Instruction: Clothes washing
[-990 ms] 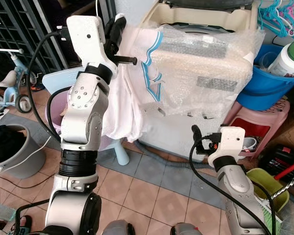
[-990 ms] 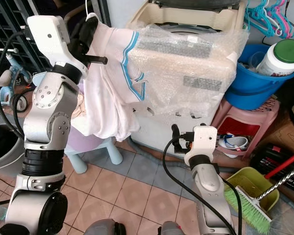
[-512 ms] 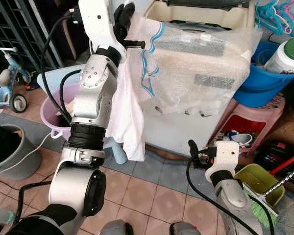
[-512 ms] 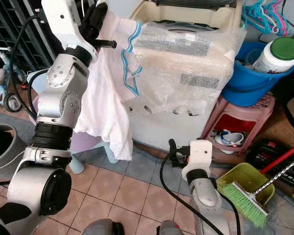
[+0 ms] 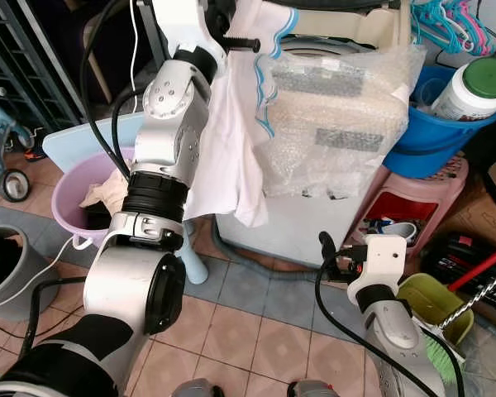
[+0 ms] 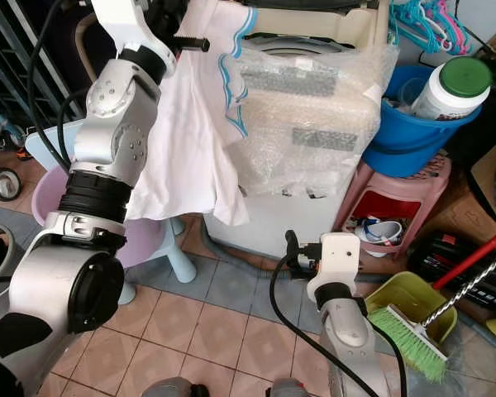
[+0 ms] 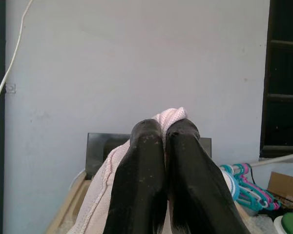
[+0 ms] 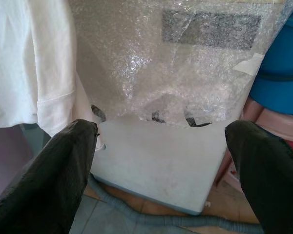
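Left tool [image 7: 165, 141]: raised high at the far left, fingers pinched together on the white garment [image 5: 231, 141], a fold of cloth showing between the tips in the left wrist view.

White garment: blue-trimmed, hanging down from the left tool, draping against the left front corner of the washing machine [image 5: 298, 227], its hem ending above the floor.

Right tool [image 8: 161, 161]: hanging low and near, in front of the machine's lower panel, fingers spread wide and holding nothing.

Washing machine: top-loading, dark lid at the far edge, its front half wrapped in bubble wrap [image 5: 347, 116].

Risks, as judgement: the garment appears to be pinched by a small fold only, so it could be slipping free while being carried over the rim; the hanging length could be snagging on the loose bubble wrap or trailing outside the tub; the cable [image 5: 339, 331] looping by the right arm could be catching.

Surface and room: tiled floor [image 5: 231, 322] in pinkish and grey squares. Purple basin [image 5: 66, 186] with more laundry at the left, grey bucket [image 5: 8, 277] nearer and further left. At the right, blue tub [image 5: 434, 132] holding a white jar with a green lid [image 5: 475, 87], pink stool [image 5: 401, 211], green dustpan [image 5: 426, 302], hangers [image 5: 455, 25] at the far right.
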You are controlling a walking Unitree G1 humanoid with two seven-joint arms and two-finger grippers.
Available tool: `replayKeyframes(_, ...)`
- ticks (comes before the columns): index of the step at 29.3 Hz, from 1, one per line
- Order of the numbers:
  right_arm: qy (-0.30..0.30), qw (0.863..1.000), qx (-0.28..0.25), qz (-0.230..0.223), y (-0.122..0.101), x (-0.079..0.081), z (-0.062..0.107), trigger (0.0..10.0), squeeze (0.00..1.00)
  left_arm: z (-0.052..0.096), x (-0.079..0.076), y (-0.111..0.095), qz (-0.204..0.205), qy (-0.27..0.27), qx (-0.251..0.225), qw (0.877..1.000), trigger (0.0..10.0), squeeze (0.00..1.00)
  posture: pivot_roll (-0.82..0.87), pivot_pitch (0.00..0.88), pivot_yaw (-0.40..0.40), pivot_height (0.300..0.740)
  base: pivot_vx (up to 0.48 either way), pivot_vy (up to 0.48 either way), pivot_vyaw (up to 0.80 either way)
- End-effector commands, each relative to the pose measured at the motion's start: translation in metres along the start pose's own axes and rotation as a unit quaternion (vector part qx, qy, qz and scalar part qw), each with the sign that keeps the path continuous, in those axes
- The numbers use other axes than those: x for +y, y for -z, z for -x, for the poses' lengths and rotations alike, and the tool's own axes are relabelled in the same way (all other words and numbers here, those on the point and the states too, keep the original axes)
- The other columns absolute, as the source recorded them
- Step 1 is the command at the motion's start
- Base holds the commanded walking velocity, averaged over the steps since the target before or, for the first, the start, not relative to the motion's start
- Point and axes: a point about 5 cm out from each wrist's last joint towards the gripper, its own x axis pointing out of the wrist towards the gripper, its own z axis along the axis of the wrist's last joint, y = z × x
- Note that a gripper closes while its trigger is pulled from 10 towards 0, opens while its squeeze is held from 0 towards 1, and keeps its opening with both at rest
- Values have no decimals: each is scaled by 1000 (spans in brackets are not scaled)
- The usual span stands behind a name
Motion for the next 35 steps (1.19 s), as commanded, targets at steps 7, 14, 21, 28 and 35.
replayKeyframes(7,-2,1000,-3,-2,-2,4,0,10000,0,-3,10,0,-1,-5,-7,1000,10000,0,-149,82,101,740,480,0,0)
replayKeyframes(14,-4,1000,-4,-9,-3,7,-4,10000,0,-4,6,0,-6,19,-3,1000,10000,0,-143,74,104,740,409,0,-114)
replayKeyframes(21,-5,1000,-3,-9,-3,8,-5,10000,0,-7,0,-1,-5,33,-9,999,10000,0,-145,71,105,740,306,0,-800)
replayKeyframes(28,-6,1000,-3,-8,-2,9,-3,10000,0,-9,-2,-2,-9,46,-9,999,10000,0,-147,70,108,740,321,0,-311)
replayKeyframes(35,-10,1000,-2,-5,-1,11,-3,10000,0,-17,-4,-9,-15,51,-18,998,10000,0,-147,72,107,740,366,0,0)
